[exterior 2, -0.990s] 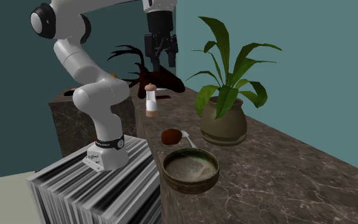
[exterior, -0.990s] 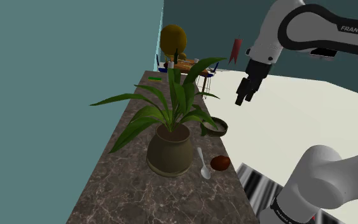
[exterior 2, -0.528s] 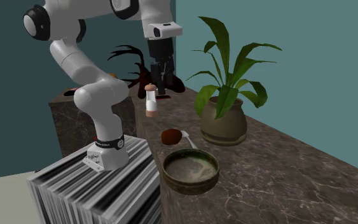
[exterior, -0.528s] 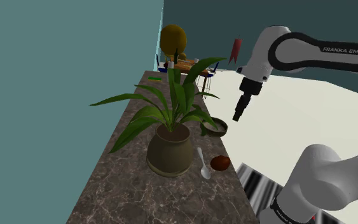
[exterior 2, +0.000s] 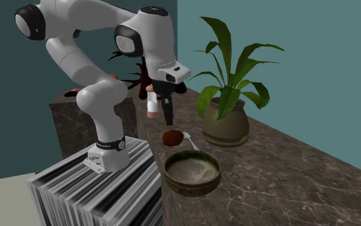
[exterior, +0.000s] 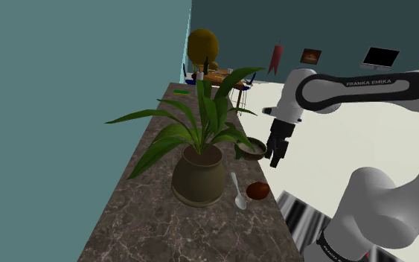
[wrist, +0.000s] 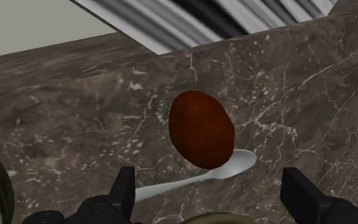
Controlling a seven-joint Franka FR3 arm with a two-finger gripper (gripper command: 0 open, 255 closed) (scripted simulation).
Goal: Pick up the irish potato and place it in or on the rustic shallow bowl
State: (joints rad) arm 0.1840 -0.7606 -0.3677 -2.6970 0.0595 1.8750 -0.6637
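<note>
A reddish-brown potato [exterior: 257, 190] [exterior 2: 172, 137] [wrist: 201, 129] lies on the dark marble counter near its edge by the stand, against the head of a white spoon [wrist: 190, 181]. The shallow brownish bowl [exterior 2: 192, 187] [exterior: 254, 155] sits on the same counter, further from the stand, empty. My black gripper [exterior: 277, 158] [exterior 2: 169, 121] [wrist: 210, 188] hangs above the counter between bowl and potato, pointing down. Its fingers [wrist: 124, 184] stand wide apart, open and holding nothing. The potato is still well below them, untouched.
A large potted plant [exterior: 199, 175] [exterior 2: 226, 122] stands just behind the spoon [exterior: 237, 192], its leaves spreading over the counter. A small shaker [exterior 2: 152, 101] stands further along. The striped stand [exterior 2: 89, 186] adjoins the counter edge by the potato.
The arm has swung down from high above; the gripper has dropped toward the counter and now hangs close over the potato. The fingers stayed open. Potato, spoon and bowl have not moved.
</note>
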